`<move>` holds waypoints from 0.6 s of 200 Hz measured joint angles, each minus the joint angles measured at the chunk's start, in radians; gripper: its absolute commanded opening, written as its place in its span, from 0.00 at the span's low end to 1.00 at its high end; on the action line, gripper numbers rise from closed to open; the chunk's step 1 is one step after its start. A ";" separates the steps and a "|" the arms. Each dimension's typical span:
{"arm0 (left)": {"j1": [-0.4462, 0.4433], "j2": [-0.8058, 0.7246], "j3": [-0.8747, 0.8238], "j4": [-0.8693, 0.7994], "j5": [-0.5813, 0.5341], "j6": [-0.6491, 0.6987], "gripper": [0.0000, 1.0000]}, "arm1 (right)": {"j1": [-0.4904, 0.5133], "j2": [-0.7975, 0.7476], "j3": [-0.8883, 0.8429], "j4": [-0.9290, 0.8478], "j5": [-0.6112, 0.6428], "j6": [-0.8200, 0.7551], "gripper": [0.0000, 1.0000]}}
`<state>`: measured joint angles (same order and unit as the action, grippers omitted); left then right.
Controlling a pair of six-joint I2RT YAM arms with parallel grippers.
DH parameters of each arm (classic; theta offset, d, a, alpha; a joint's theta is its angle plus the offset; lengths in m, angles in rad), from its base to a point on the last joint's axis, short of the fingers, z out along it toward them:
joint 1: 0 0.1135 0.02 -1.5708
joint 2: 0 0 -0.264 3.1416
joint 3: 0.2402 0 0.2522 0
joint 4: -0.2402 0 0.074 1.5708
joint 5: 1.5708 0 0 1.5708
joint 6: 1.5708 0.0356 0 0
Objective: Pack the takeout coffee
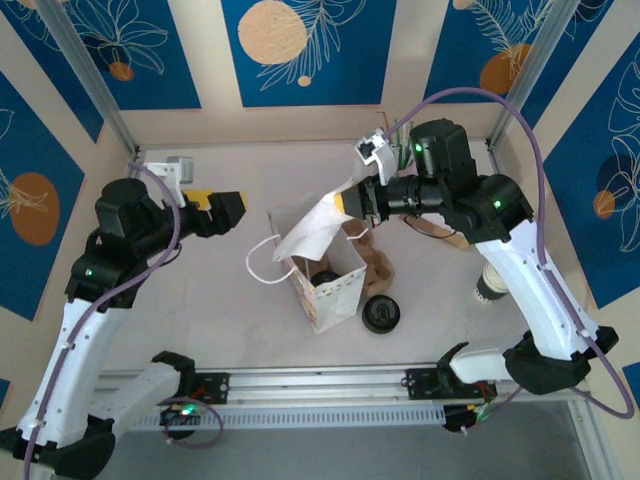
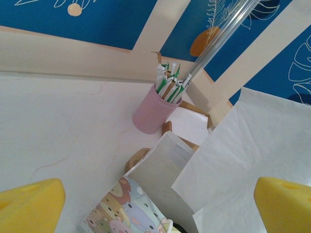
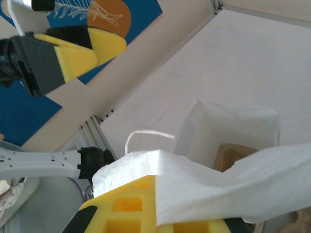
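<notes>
Beige table (image 1: 200,305), blue leaf-print walls (image 1: 350,55)

Blue wall panels (image 1: 350,60) with orange discs and white leaves, pale tabletop (image 1: 230,310), aluminium posts (image 1: 92,85)

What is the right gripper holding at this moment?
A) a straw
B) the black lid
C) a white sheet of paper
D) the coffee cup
C: the right gripper is shut on the white sheet of paper, which hangs over the open bag. The black lid lies beside the bag and the coffee cup stands off to the right, both apart from the gripper.
</notes>
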<state>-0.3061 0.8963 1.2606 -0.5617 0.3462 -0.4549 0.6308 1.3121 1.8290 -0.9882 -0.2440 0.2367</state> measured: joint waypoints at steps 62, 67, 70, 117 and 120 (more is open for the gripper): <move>0.000 0.003 0.000 0.000 0.000 -0.010 1.00 | 0.035 -0.006 0.000 -0.055 0.108 -0.060 0.00; 0.000 0.003 0.000 0.000 0.000 -0.010 1.00 | 0.049 -0.005 0.000 -0.056 0.124 -0.065 0.00; 0.000 0.003 0.000 0.000 0.000 -0.010 1.00 | 0.057 -0.005 0.000 -0.056 0.132 -0.068 0.00; 0.000 0.003 0.000 0.000 0.000 -0.010 1.00 | 0.182 0.061 0.033 -0.091 0.330 -0.111 0.00; 0.000 0.003 0.000 0.000 0.000 -0.010 1.00 | 0.192 0.069 0.037 -0.095 0.349 -0.115 0.00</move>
<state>-0.3061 0.8989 1.2606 -0.5617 0.3466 -0.4652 0.8223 1.3811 1.8660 -1.0828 0.1047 0.1215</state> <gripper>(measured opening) 0.999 0.059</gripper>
